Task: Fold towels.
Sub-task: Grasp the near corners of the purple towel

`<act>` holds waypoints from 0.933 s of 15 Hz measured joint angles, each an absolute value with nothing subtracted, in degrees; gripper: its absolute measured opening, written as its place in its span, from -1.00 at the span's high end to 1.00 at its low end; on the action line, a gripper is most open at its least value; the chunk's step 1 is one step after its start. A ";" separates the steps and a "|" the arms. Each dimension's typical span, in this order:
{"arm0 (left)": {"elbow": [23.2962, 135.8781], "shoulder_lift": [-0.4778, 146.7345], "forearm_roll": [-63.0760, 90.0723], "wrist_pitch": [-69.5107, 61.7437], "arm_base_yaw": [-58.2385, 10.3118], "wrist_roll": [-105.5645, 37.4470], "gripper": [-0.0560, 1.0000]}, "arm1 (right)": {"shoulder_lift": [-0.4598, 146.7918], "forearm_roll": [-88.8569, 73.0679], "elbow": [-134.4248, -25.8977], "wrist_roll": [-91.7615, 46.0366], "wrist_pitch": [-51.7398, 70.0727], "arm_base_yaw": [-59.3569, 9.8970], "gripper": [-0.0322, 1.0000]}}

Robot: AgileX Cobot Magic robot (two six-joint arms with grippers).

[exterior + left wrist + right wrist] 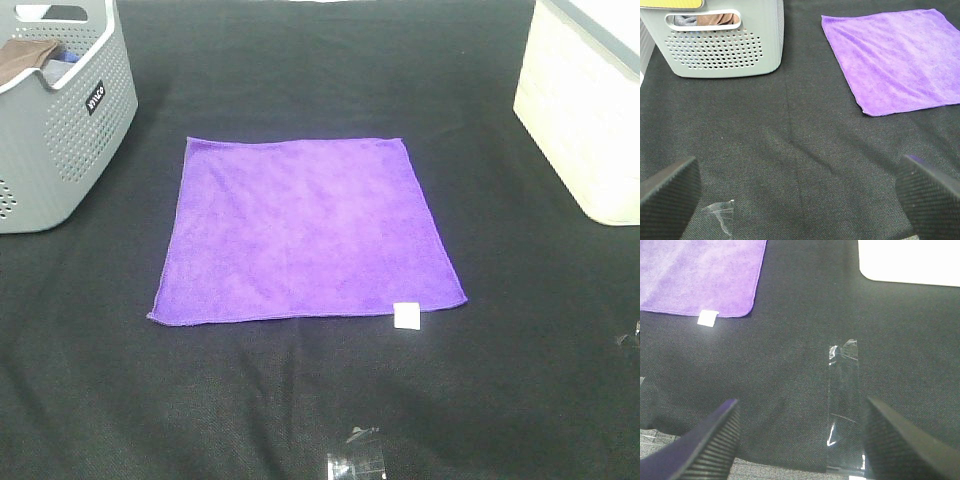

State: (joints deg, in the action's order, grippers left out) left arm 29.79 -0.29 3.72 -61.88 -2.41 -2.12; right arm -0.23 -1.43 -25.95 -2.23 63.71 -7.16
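A bright purple square towel (pixel 305 230) lies flat and unfolded in the middle of the black table, with a small white tag (pixel 406 315) at its near right corner. It also shows in the left wrist view (pixel 895 57) and the right wrist view (pixel 700 272). My left gripper (pixel 800 197) is open and empty, hovering over bare black cloth well short of the towel. My right gripper (pixel 800 435) is open and empty, over the table near its front edge, apart from the towel's tag (pixel 708 318). Neither gripper shows in the exterior view.
A grey perforated basket (pixel 55 130) stands at the back left with a brown cloth (pixel 25 55) inside; it also shows in the left wrist view (pixel 720 42). A cream-white bin (pixel 590 110) stands at the back right. Clear tape strips (pixel 842 405) stick to the black cloth near the front.
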 joint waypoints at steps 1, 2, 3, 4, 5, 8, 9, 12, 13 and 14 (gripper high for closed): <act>29.79 -0.29 3.72 -61.88 -2.41 -2.12 -0.98 | -0.23 -1.43 -25.95 -2.23 63.71 -7.16 -0.38; 29.79 -0.29 3.72 -61.88 -2.41 -2.12 -0.98 | -0.23 -1.43 -25.95 -2.23 63.71 -7.16 -0.38; 29.79 -0.29 3.72 -61.88 -2.41 -2.12 -0.98 | -0.23 -1.43 -25.95 -2.23 63.71 -7.16 -0.38; 29.79 -0.29 3.72 -61.88 -2.41 -2.12 -0.98 | -0.23 -1.43 -25.95 -2.23 63.71 -7.16 -0.38; 29.79 -0.29 3.72 -61.88 -2.41 -2.12 -0.98 | -0.23 -1.43 -25.95 -2.23 63.71 -7.16 -0.38; 29.79 -0.29 3.72 -61.88 -2.41 -2.12 -0.98 | -0.23 -1.43 -25.95 -2.23 63.71 -7.16 -0.38; 29.79 -0.29 3.72 -61.88 -2.41 -2.12 -0.98 | -0.23 -1.43 -25.95 -2.23 63.71 -7.16 -0.38; 29.79 -0.29 3.72 -61.88 -2.41 -2.12 -0.98 | -0.23 -1.43 -25.95 -2.23 63.71 -7.16 -0.38; 29.79 -0.29 3.72 -61.88 -2.41 -2.12 -0.98 | -0.23 -1.43 -25.95 -2.23 63.71 -7.16 -0.38; 29.79 -0.29 3.72 -61.88 -2.41 -2.12 -0.98 | -0.23 -1.43 -25.95 -2.23 63.71 -7.16 -0.38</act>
